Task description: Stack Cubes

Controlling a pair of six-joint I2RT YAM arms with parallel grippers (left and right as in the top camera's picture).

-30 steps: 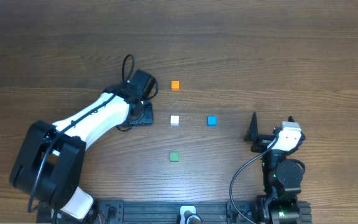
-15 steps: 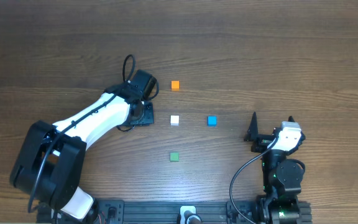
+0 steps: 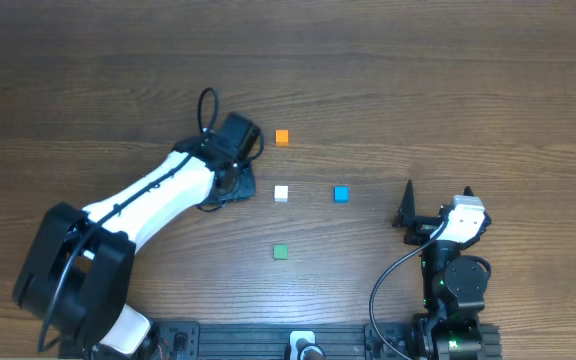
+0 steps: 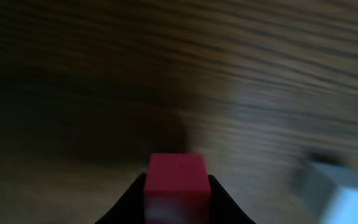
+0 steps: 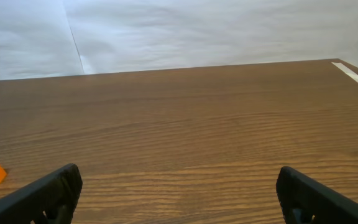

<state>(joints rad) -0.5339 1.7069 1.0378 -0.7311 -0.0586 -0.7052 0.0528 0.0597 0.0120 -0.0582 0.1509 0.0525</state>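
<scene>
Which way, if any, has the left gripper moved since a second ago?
Yes: the left gripper, holding the red cube, has shifted slightly toward the white cube.

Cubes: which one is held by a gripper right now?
The red cube, clamped in the left gripper. The orange cube, white cube, blue cube and green cube lie free on the table.

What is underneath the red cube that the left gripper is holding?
Wooden table shows below the red cube; the white cube sits off to the side. The spot directly beneath is hidden.
</scene>
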